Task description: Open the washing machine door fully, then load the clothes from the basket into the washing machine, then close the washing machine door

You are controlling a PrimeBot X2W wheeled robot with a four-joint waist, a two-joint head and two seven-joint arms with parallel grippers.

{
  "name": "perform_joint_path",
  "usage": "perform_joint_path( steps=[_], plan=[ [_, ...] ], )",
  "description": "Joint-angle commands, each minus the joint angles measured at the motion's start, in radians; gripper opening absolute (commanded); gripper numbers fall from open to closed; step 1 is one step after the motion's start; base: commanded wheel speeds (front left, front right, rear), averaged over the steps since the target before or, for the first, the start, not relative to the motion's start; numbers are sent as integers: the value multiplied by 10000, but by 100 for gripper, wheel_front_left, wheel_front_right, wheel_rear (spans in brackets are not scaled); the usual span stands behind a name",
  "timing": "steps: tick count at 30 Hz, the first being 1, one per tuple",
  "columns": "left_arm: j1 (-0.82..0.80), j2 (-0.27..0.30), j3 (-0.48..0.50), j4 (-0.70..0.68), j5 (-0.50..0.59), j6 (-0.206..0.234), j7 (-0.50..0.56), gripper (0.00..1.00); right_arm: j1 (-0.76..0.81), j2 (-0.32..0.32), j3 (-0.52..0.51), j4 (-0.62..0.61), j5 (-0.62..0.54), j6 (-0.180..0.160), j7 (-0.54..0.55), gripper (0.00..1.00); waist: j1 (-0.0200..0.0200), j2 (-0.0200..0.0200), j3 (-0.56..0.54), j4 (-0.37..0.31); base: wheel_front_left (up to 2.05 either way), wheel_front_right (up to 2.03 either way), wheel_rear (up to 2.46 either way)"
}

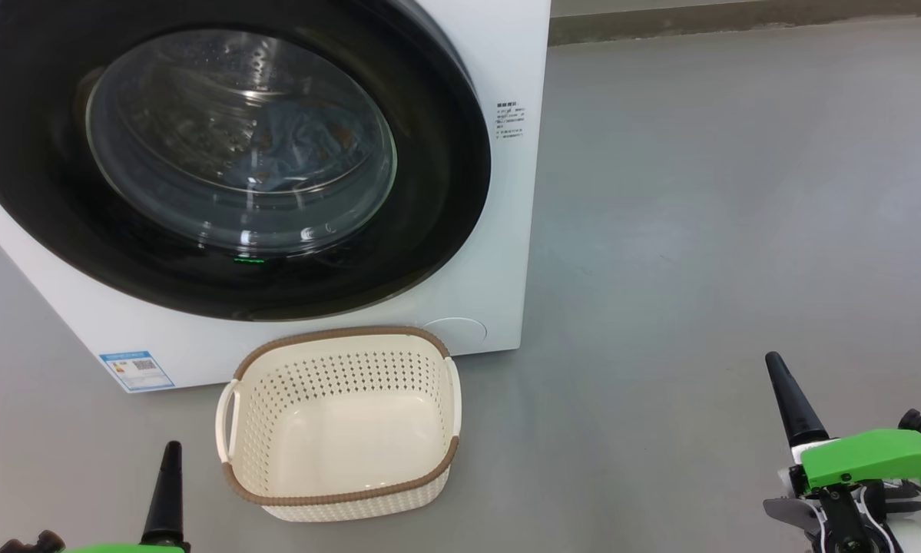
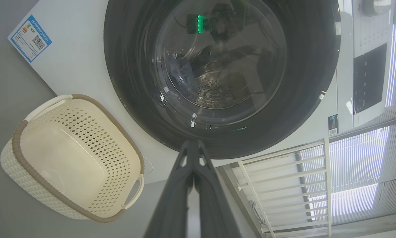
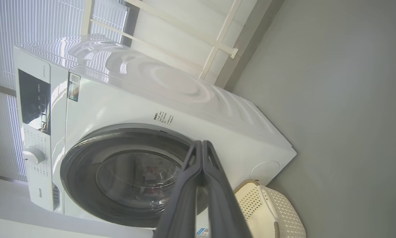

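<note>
At the lower left of the head view, the left gripper (image 1: pixel 173 447) points up with its jaws clenched on nothing. The right gripper (image 1: pixel 773 358), at the lower right, is likewise clenched with nothing between its jaws. Both hang over the grey floor (image 1: pixel 698 230), apart from everything else.

Between them, nearer the left one, the basket (image 1: pixel 337 336) stands on the floor with its bare cream bottom showing, its far rim just beside the washing machine (image 1: pixel 506 253).

Left of the basket, low on the machine's front, is a blue label (image 1: pixel 136 370) with a QR code; its print is too small to read.

Above, the door (image 1: pixel 445 153) sits shut. The clothes (image 1: pixel 299 138) lie behind its glass, in the upper middle of the frame. Small lines of print (image 1: pixel 510 120) to the right of the door are illegible.

In the right wrist view, a word that looks like "Hisense" (image 3: pixel 39 192) sits near the dial (image 3: pixel 32 155), below the dark control panel (image 3: pixel 32 99).
</note>
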Motion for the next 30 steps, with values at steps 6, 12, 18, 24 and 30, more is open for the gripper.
perform_joint_path(
  steps=[6, 12, 18, 24, 30],
  plan=[
    [-514, 18, 366, -277, -709, -29, 256, 0, -135, 8, -166, -343, 861, 8, 233, 0, -1, 0, -7, 17, 0, 0, 0],
    [-539, -31, 450, -281, -1225, -31, 432, 0, -100, 97, -332, -377, 1373, 7, 413, 0, -1, 0, -14, 32, 0, 0, 0],
    [-564, -80, 535, -286, -1740, -33, 609, 0, -65, 187, -498, -411, 1885, 6, 592, 0, -1, 0, -20, 47, 0, 0, 0],
    [-589, -129, 619, -290, -2255, -35, 786, 0, -29, 276, -664, -445, 2397, 5, 772, 0, -1, 0, -26, 62, 0, 0, 0],
    [-610, -170, 690, -294, -2684, -36, 933, 0, 0, 351, -803, -474, 2823, 4, 922, 0, -1, 0, -32, 75, 0, 0, 0]
  ],
)
